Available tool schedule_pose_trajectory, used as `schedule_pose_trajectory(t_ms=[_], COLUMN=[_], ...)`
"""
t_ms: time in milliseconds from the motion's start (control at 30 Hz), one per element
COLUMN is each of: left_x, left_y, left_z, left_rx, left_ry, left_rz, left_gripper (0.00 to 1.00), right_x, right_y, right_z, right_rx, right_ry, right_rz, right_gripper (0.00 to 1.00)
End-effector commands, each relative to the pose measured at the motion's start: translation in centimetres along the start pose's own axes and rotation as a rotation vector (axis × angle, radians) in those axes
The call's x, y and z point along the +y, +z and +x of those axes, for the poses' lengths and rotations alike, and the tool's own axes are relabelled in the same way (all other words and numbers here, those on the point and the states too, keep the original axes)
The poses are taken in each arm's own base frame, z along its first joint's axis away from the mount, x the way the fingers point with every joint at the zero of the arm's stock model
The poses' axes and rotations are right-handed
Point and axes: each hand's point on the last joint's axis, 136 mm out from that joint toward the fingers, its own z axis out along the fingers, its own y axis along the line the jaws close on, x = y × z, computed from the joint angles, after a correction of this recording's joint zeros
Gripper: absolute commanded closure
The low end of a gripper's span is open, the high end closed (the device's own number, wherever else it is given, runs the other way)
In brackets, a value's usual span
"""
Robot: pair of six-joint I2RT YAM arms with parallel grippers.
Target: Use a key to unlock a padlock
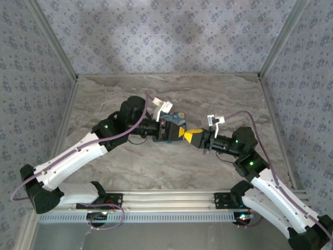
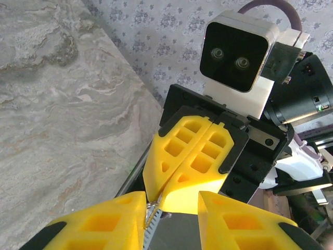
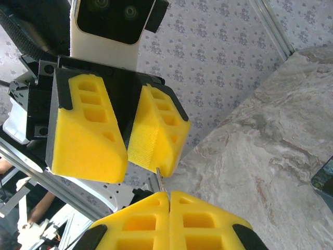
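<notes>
Top external shows my right gripper [image 1: 183, 134] tip to tip with my left gripper [image 1: 170, 129]. Left wrist shows what that view hides: the left gripper is still open, with the key [image 2: 150, 214] by one finger. Right wrist shows my right gripper pressed together on the key, which I judge could skid and twist if it is off the keyhole.

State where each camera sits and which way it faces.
Top external: above and behind the bases, looking down on table; both arms, left hand facing right hand.
Left wrist: on left arm, faces right hand; left fingers below.
Right wrist: on right arm, faces left hand; right fingers below, pinching key.
Shared: both hands appear in all three.
</notes>
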Motion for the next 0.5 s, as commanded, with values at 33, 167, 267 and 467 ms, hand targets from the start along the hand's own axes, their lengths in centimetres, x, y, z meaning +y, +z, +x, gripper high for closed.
schedule_pose_trajectory(t_ms=[33,167,267,467], left_x=[-1.57,-1.53,-1.58,-1.41], left_y=[0.19,0.31,0.29,0.05], left_z=[-0.09,-0.05,-0.07,-0.03], left_rx=[0.008,0.012,0.011,0.019], left_ry=[0.033,0.036,0.042,0.045], left_rz=[0.059,0.060,0.059,0.033], left_gripper=[0.75,0.91,1.00,1.00], right_x=[1.04,0.91,0.79,0.34], right_y=[-0.28,-0.34,-0.36,-0.66], right_z=[-1.71,-1.77,-1.67,-1.52], right_rx=[-0.063,-0.066,-0.064,-0.058], right_ry=[-0.015,-0.011,-0.007,0.001], right_rz=[-0.020,-0.013,-0.009,0.025], right_gripper=[1.00,1.00,1.00,0.69])
